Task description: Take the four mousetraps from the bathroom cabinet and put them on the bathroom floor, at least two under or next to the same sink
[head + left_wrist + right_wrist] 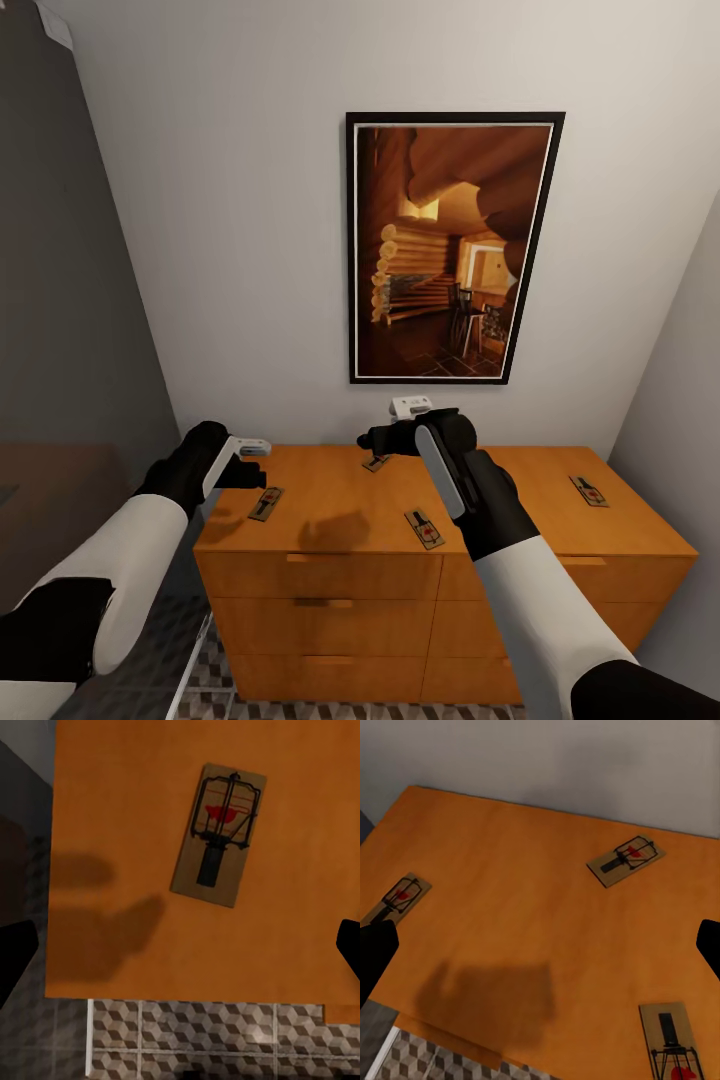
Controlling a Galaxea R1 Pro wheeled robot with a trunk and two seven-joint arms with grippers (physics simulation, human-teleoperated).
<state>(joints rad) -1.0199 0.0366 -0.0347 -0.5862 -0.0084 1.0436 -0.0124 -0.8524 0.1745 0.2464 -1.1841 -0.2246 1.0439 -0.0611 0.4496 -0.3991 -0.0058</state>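
Cabinet [340, 490] worktop, bathroom: four mousetraps. Left-edge mousetrap [218, 834] lies directly beneath the released left end effector [255, 462], long axis running front-to-back; right end effector [385, 437] released, farther.

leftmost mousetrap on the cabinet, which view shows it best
The left wrist view: the leftmost mousetrap lies large, whole and unobstructed on the cabinet. In the head view it is small beside the left gripper; the right wrist view shows it small, partly cut off.
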